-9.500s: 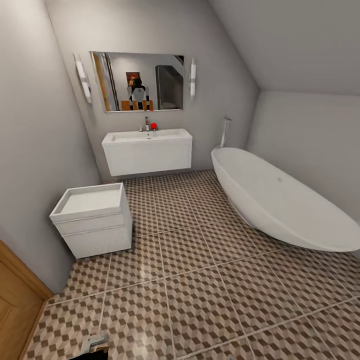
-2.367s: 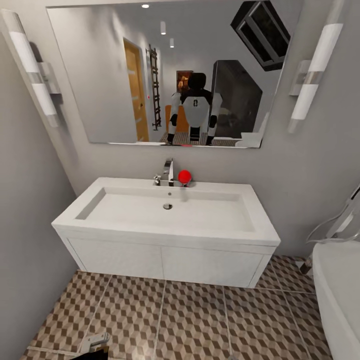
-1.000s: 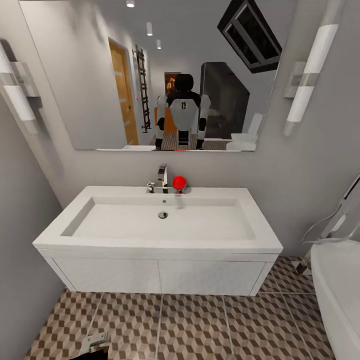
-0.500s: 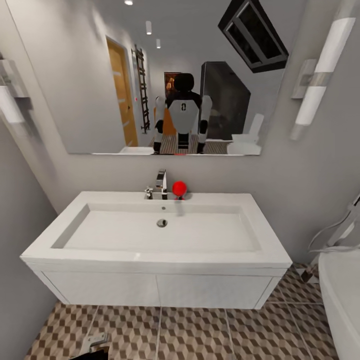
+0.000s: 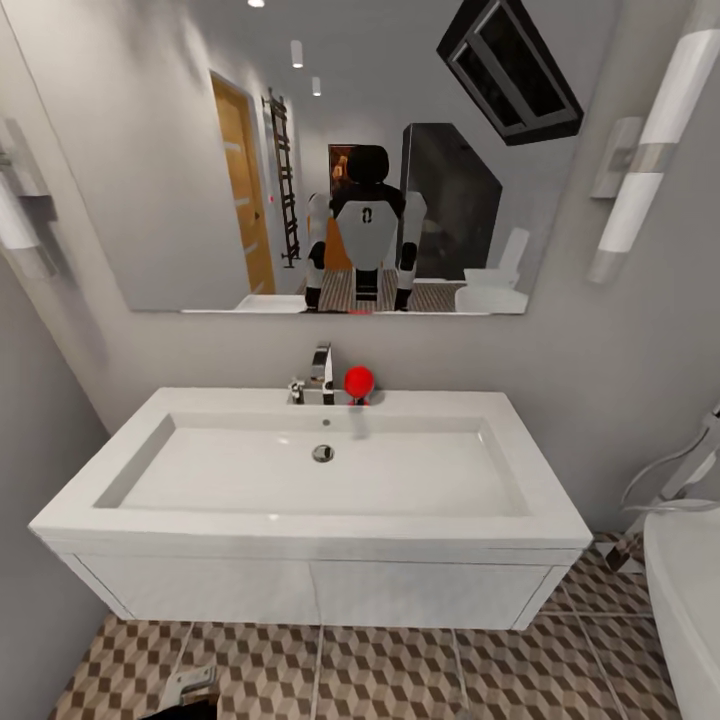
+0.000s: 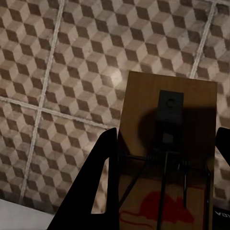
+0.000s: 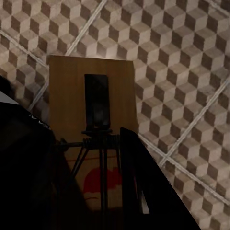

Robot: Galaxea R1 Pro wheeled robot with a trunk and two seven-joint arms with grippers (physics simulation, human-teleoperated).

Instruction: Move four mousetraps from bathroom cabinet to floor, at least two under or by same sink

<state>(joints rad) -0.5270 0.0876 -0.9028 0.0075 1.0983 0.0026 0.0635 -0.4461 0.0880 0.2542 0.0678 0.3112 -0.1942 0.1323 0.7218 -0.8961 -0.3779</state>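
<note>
**A mousetrap in each of my grippers, facing the sink**

Head view: I face the sink (image 5: pixel 310 500), a wide white basin hung on the grey wall. A chrome faucet (image 5: pixel 319 373) stands at the middle of its back edge, with a small red ball (image 5: pixel 358 381) just beside it. Above hangs a mirror (image 5: pixel 200 150) showing my own white and black body. Cube-patterned floor (image 5: pixel 400 680) runs under the sink's front edge. A white tub (image 5: pixel 690 590) sits at the picture's right edge. A grey bit of my left arm (image 5: pixel 190 685) pokes in at the bottom.

Left wrist view: my left gripper (image 6: pixel 160 182) is closed on a mousetrap (image 6: pixel 167 120), a flat brown board with a dark spring and wire bar, jutting out between the black fingers (image 6: pixel 98 182). Floor tiles (image 6: pixel 62 72) lie beyond it, well apart.

Right wrist view: my right gripper (image 7: pixel 91 191) is clamped on a second trap (image 7: pixel 91 91), same board, a red mark near the spring. One dark finger (image 7: pixel 143 187) crosses its near end. Tiles (image 7: pixel 182 57) lie beyond.
</note>
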